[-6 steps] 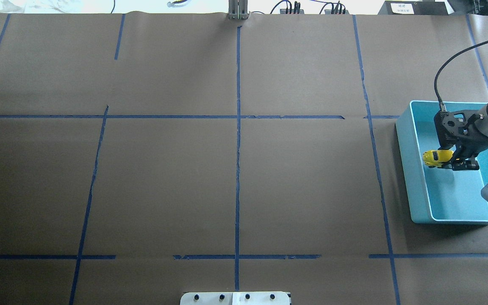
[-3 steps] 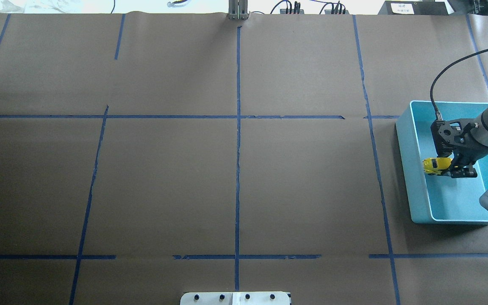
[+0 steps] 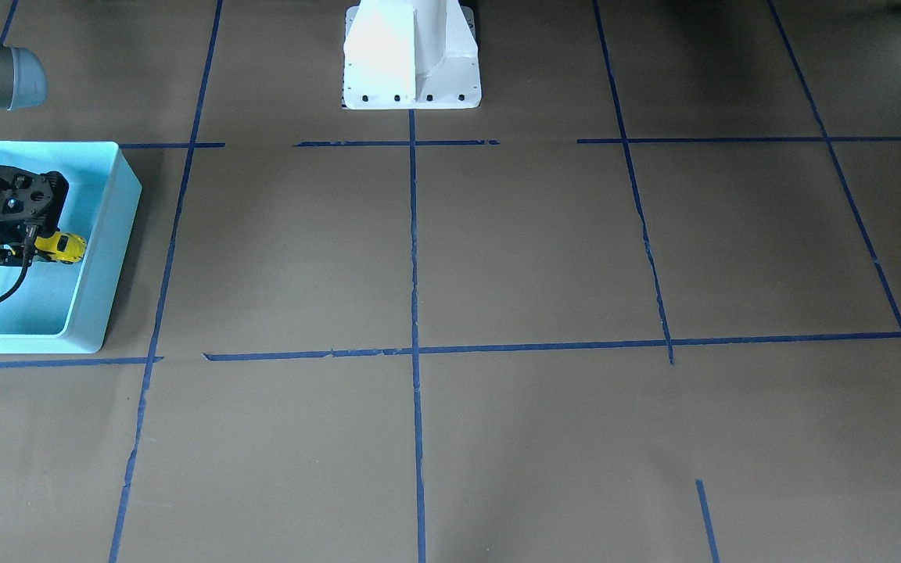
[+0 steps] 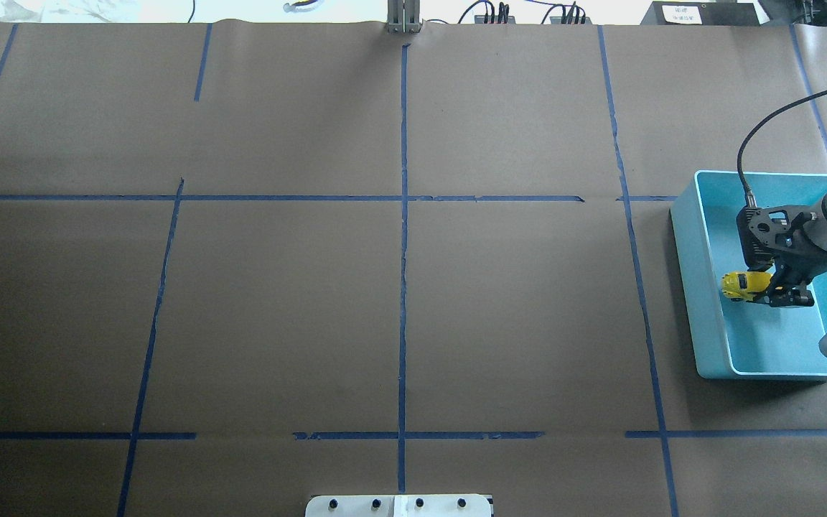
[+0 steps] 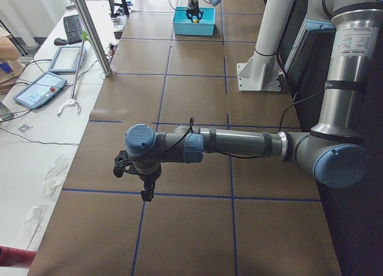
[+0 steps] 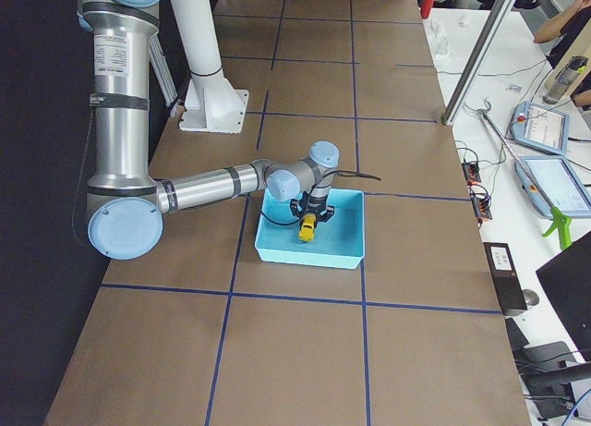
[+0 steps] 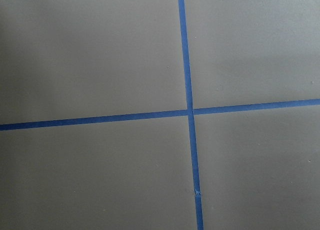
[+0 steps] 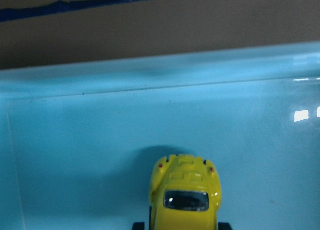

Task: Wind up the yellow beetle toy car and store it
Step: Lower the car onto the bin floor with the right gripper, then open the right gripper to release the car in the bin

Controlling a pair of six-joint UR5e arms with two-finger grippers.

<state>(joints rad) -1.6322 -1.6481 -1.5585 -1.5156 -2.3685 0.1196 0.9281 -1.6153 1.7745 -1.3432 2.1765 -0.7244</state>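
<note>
The yellow beetle toy car [image 4: 742, 284] hangs inside the turquoise bin [image 4: 688, 280] at the table's right side, near the bin's left wall. My right gripper [image 4: 765, 289] is opening at the car's sides. In the right wrist view the car's rear points toward the bin wall [image 8: 150, 75], with its shadow on the floor below it. It also shows in the front-facing view [image 3: 61, 247] and the right side view [image 6: 307, 226]. My left gripper [image 5: 145, 191] hovers over bare paper at the far left; it is open.
Brown paper with blue tape lines [image 4: 403, 237] covers the table. The white robot base [image 3: 411, 55] stands at the table's near edge. The bin's walls surround the right gripper closely. The left wrist view shows only a tape crossing [image 7: 190, 112].
My right gripper has moved with the car a little toward the robot and lower inside the bin. The left arm has not visibly moved.
</note>
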